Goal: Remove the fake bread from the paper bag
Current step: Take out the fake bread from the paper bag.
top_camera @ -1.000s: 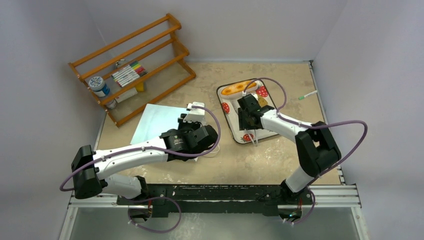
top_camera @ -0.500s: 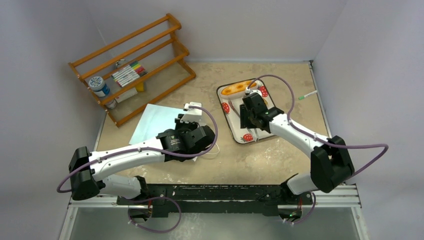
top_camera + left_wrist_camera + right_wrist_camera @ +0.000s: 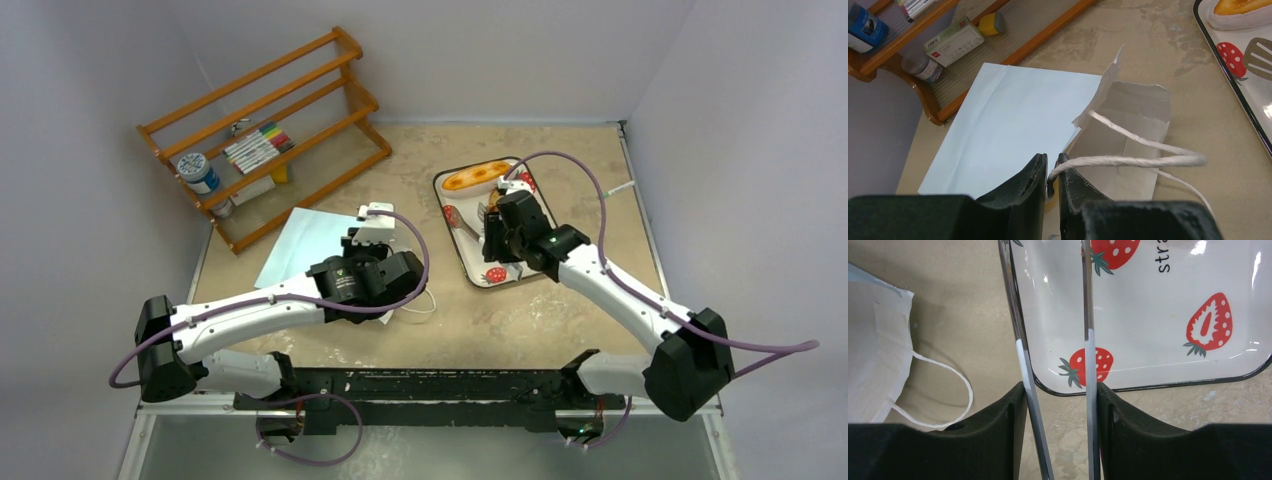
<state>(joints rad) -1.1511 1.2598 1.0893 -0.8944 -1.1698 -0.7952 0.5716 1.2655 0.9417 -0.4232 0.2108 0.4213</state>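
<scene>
The pale-blue paper bag (image 3: pixel 300 245) lies flat on the table, its white-lined mouth (image 3: pixel 1133 125) facing right. My left gripper (image 3: pixel 1053 167) is shut on one white cord handle (image 3: pixel 1128 161) at the mouth's edge. A small yellow patch shows between the jaws; I cannot tell what it is. One golden loaf of fake bread (image 3: pixel 470 178) rests on the far end of the strawberry-print tray (image 3: pixel 500 272). My right gripper (image 3: pixel 1060 387) is shut on the metal tongs (image 3: pixel 1088 315), pressing both arms, above the tray's near-left corner.
A wooden rack (image 3: pixel 270 130) with markers, a bottle and small boxes stands at the back left. A thin pen (image 3: pixel 617 189) lies near the right wall. The bag's second cord handle (image 3: pixel 943 395) trails on the table between bag and tray.
My right arm has swung its elbow out to the right, and the tongs have shifted a little farther over the tray. My left gripper has drawn slightly toward the near left with the cord.
</scene>
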